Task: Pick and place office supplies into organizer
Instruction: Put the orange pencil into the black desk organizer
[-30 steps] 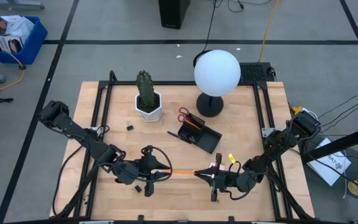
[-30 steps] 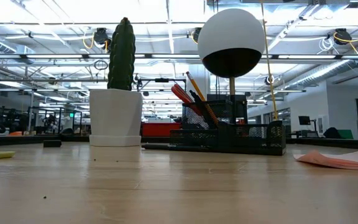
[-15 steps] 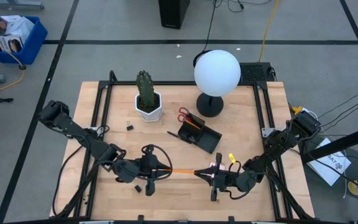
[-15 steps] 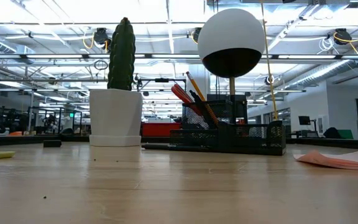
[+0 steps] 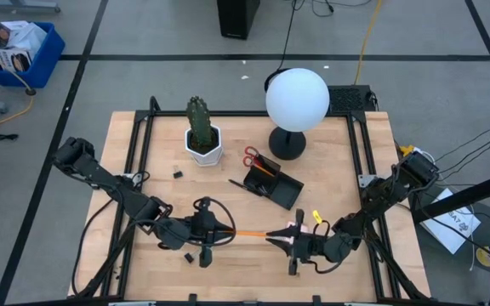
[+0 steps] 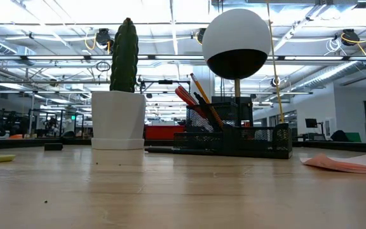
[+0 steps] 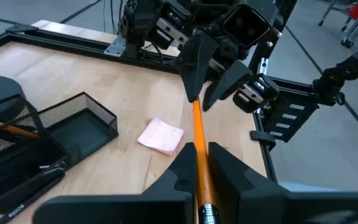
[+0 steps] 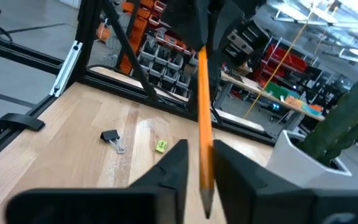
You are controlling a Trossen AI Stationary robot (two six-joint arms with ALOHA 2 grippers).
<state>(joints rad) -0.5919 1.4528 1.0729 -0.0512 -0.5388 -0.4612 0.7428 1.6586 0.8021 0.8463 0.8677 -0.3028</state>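
Little visible change vs 1 s ago: left claw has closed, right claw is opening. Pencil [image 5: 249, 233] bridges left claw [image 5: 220, 232] and right claw [image 5: 276, 238], left closed on one end, right opening at the other, mid-handover. Tray [image 5: 272, 183] beyond claws, toward lamp [image 5: 296, 100]. Judgement: handover under way; right must release next.

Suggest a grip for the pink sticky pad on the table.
Pinch the sticky pad across two opposite edges, straight down from above: it lies flat on the table, only thin sides exposed. Left gripper is shut on the orange pencil; right gripper is opening to let go of it.
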